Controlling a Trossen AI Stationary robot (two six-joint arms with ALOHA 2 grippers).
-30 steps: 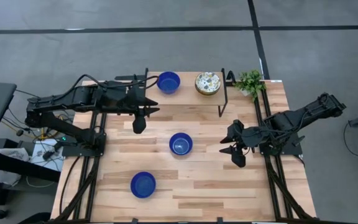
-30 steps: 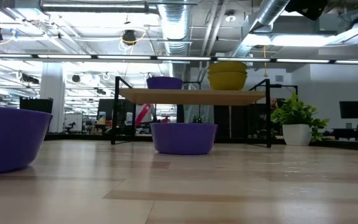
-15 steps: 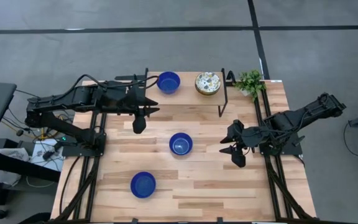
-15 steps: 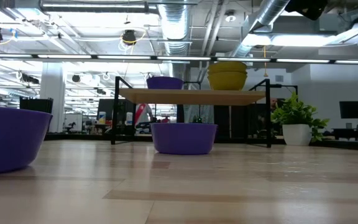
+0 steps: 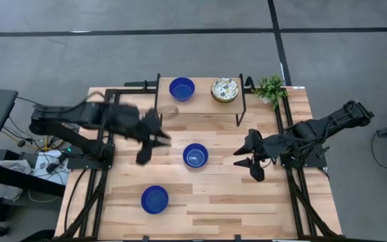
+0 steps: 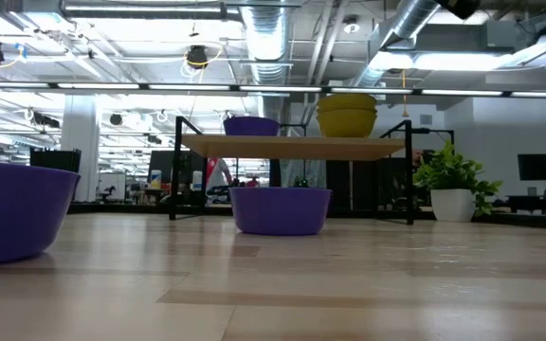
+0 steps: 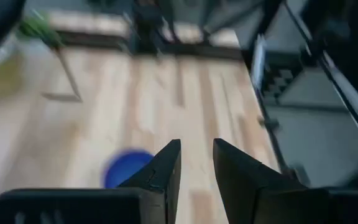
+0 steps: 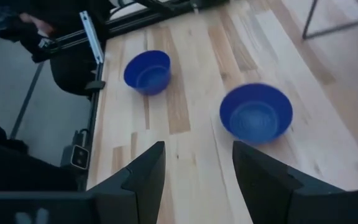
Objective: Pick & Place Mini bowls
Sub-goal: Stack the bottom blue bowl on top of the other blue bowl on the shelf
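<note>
Hovering beside the middle blue bowl [image 5: 195, 155], blurred left tool [image 5: 144, 156] seemingly empty.

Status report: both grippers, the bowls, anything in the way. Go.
Left gripper open, empty, above the table. Right gripper open, empty. Two blue bowls on the table; one blue bowl and patterned bowls on the shelf. Nothing in the way.

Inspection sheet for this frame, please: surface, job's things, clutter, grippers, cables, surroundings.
Surface: wooden table with a raised shelf.
Job's things: blue bowl and stacked floral bowls on the shelf; blue bowls at mid-table and front.
Clutter: potted plant at the back right corner.
Grippers: left gripper and right gripper open, empty, flanking the mid-table bowl.
Cables: loose bundle off the left edge.
Surroundings: grey floor; open workshop behind.
</note>
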